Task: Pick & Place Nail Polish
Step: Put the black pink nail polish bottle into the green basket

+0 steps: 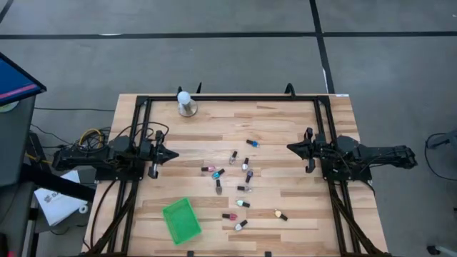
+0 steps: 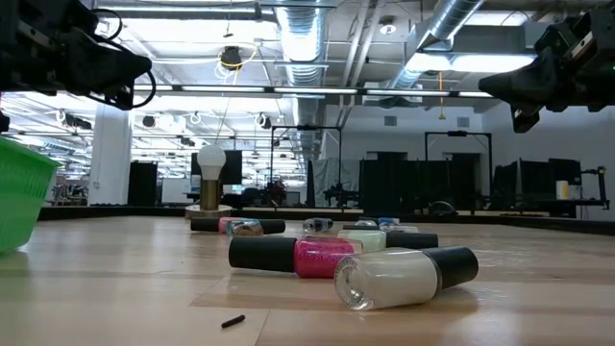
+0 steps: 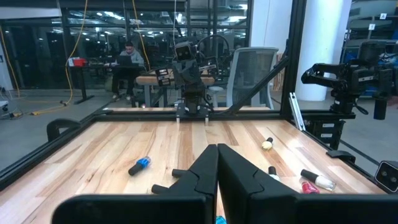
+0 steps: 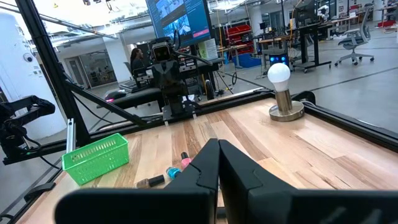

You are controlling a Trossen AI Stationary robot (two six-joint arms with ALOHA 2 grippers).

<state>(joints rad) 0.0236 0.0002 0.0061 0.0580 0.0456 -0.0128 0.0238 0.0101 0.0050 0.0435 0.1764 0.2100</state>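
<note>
We haven't started: the bottles (image 1: 239,178) lie scattered mid-frame and the green basket (image 1: 181,220) at lower left holds none. Left gripper (image 1: 173,153) and right gripper (image 1: 290,147) hover at the sides, both closed and empty.

The right gripper (image 4: 218,163) hangs above the wooden counter (image 4: 323,162), its two dark fingers (image 4: 205,168) pressed together with no gap and nothing between them. Straight beyond it, at 12 o'clock across the counter, the left arm (image 4: 169,87) faces back. A green basket (image 4: 96,158) sits on the counter at 10 o'clock. Near the fingertips, at 9 o'clock, lie a few bottles (image 4: 177,169): one dark-capped, one blue, one pink. A white-balled stand (image 4: 283,93) is upright at 2 o'clock, near the counter's black frame. A person (image 4: 135,61) sits behind the left arm, under a screen (image 4: 180,22).
</note>
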